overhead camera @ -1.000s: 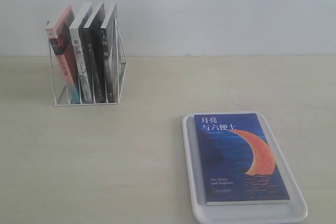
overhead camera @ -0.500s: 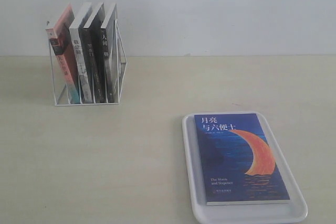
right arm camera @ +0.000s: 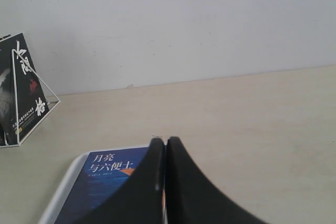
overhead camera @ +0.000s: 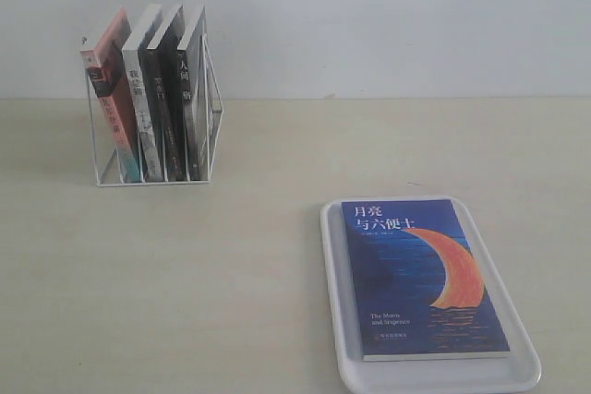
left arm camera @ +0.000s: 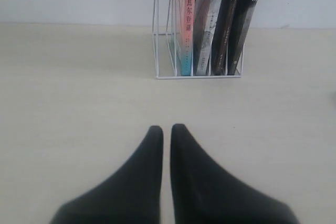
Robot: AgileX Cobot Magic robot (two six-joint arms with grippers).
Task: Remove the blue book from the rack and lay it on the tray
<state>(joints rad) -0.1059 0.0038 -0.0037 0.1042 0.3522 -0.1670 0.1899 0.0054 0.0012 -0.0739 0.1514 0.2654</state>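
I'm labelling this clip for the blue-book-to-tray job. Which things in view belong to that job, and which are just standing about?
Part of the job:
- the blue book, lying flat on the tray
- the tray
- the rack

Just there:
- the pink-red-spined book, upright in the rack
- the three black-and-grey books beside it

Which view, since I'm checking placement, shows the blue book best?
The exterior view: the whole blue book lies face up inside the tray. The right wrist view shows only its title corner behind the right tool; the left wrist view misses it.
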